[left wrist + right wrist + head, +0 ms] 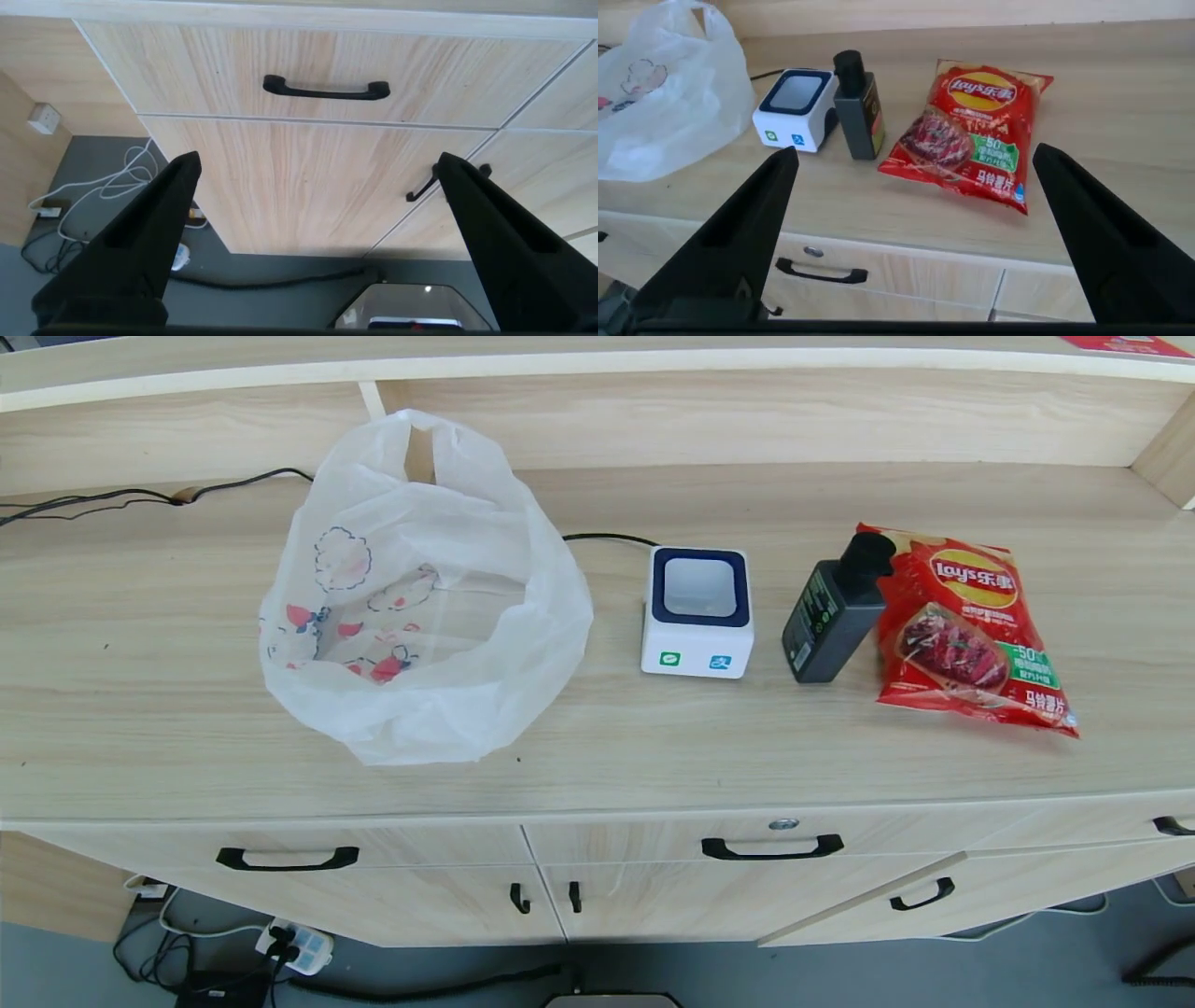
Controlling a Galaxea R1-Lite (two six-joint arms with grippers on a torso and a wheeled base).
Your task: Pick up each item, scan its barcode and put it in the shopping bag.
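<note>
The right gripper (pixel 915 154), fingers spread wide and holding nothing, hangs before the edge of the pale wooden counter (pixel 140 709). The red foil crisp packet (pixel 971 635) lies flat straight ahead of it. The dark grey bottle with a black cap (pixel 834 616) touches the packet on the gripper's left, then comes the white box scanner with a blue-framed window (pixel 697 611), and farthest left the open white plastic shopping bag (pixel 439 719). The left gripper (pixel 320 163), equally agape and empty, faces a drawer's black handle (pixel 325 90) below the counter.
</note>
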